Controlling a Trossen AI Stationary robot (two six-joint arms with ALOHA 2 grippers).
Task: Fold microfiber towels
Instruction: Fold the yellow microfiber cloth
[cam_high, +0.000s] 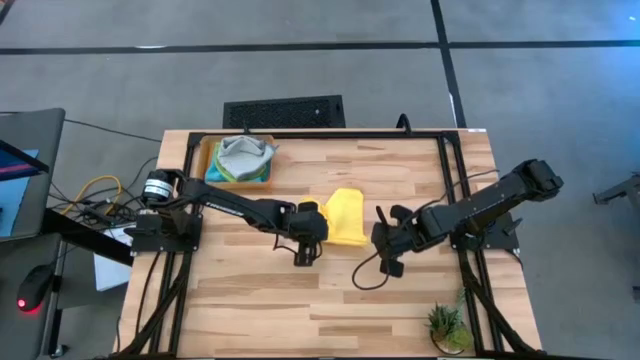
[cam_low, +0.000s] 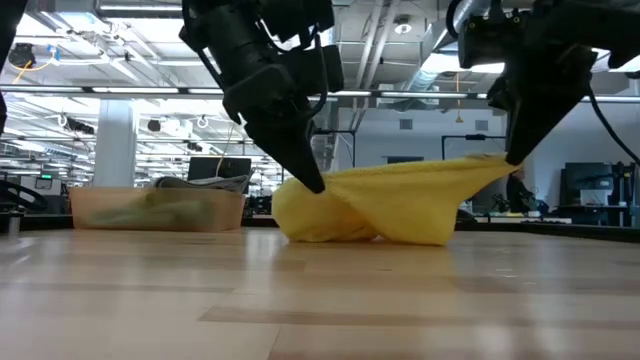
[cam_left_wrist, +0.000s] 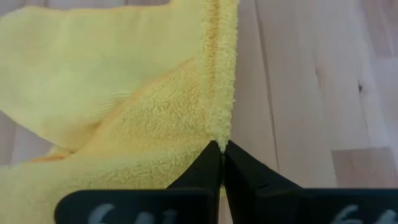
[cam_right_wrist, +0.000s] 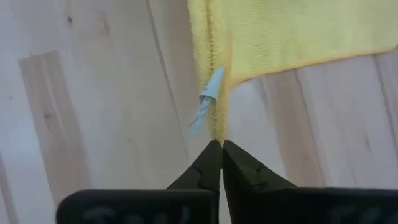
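Observation:
A yellow microfiber towel (cam_high: 347, 215) lies bunched at the middle of the table, its bulk (cam_low: 340, 222) resting on the wood. My left gripper (cam_high: 318, 238) is shut on its left corner, low over the table. My right gripper (cam_high: 376, 238) is shut on its right corner, which is raised higher (cam_low: 490, 165). Other towels, a grey one (cam_high: 245, 153) on top of green and blue ones, sit piled in an orange tray (cam_high: 210, 160) at the far left. My left gripper pinches the yellow towel's corner (cam_left_wrist: 219, 129) between its two fingertips, slanting down from above. That corner is just off the table, and the cloth sags from it to the heap. My right gripper pinches the opposite corner along its hemmed edge (cam_right_wrist: 216, 127), beside a small pale label (cam_right_wrist: 208, 99), coming steeply from above. The corner is lifted clear, and the cloth runs down from it in a drawn slope to the heap on the table.
A small potted plant (cam_high: 447, 325) stands at the near right corner. A black grille-like object (cam_high: 283, 110) lies beyond the far edge. Bare wood stretches along the table's near side (cam_high: 300, 310).

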